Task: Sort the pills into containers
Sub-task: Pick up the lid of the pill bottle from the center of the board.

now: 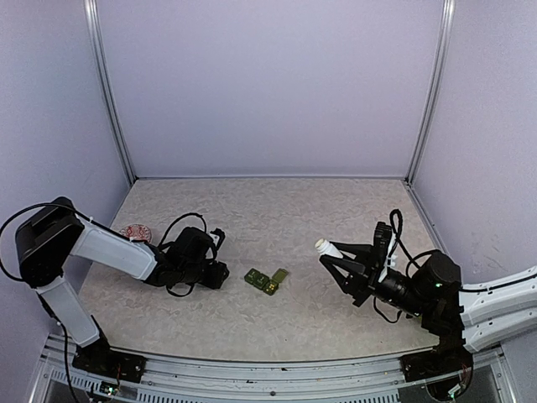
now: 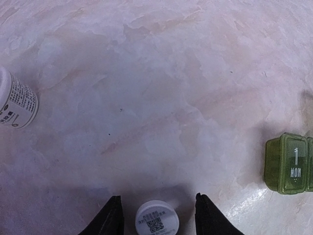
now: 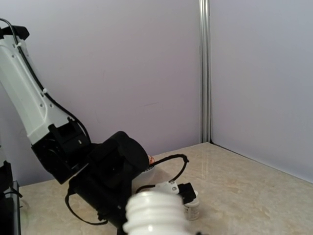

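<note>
The left wrist view is showing the glossy green pill box (image 2: 287, 164) lettered MON. Left of it, the left gripper (image 2: 157, 198) is straddling a round QR-labelled bottle (image 2: 156, 219) cap, jaws apart with gaps showing. Right of the box, the right gripper (image 1: 331, 259) is clamping a threaded white bottle (image 3: 155, 213).

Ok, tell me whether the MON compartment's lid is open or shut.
Shut: in the left wrist view the MON compartment's lid lies flat, no edge raised.

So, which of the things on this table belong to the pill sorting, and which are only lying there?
For the job: green pill organiser; ribbed-neck bottle in the right hand; small labelled bottle; QR-labelled bottle cap; probably the reddish dish.
Not for the job: arm cables; frame posts.
</note>
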`<action>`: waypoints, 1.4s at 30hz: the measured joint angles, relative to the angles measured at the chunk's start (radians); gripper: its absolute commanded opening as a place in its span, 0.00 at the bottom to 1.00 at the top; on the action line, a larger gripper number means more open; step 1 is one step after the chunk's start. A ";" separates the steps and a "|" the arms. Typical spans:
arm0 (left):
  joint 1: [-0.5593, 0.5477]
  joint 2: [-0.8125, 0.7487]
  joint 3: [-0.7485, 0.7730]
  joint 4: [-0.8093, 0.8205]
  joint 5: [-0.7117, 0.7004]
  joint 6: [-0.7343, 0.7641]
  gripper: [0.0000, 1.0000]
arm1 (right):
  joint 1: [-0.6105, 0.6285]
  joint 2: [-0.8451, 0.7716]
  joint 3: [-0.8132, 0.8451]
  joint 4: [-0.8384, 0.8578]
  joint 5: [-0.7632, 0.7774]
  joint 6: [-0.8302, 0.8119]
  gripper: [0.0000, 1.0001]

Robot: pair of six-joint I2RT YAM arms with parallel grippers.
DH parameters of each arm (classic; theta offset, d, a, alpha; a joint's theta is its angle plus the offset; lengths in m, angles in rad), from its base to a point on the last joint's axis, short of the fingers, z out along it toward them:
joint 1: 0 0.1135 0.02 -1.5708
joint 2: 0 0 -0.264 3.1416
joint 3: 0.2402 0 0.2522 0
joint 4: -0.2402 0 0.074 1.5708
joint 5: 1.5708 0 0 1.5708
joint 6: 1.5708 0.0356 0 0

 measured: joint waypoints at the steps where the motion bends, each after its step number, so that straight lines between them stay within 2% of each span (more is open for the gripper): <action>1: -0.002 0.001 0.002 -0.001 -0.007 -0.001 0.44 | 0.000 0.000 0.000 -0.002 0.000 0.000 0.21; 11: -0.048 0.005 0.006 -0.029 -0.082 0.002 0.42 | 0.000 -0.006 0.000 -0.016 0.008 0.000 0.22; 27: -0.053 0.005 0.006 -0.035 -0.111 0.004 0.19 | 0.000 -0.008 0.000 -0.023 0.014 -0.001 0.22; 33: -0.053 -0.003 0.006 -0.041 -0.089 0.006 0.18 | 0.000 -0.005 0.000 -0.023 0.013 -0.002 0.22; 36: -0.053 -0.043 0.004 -0.051 -0.052 0.006 0.19 | 0.000 0.005 0.001 -0.025 0.005 -0.006 0.22; 42: -0.077 -0.216 0.003 -0.050 0.056 0.002 0.19 | 0.000 0.059 0.017 -0.043 -0.025 -0.031 0.22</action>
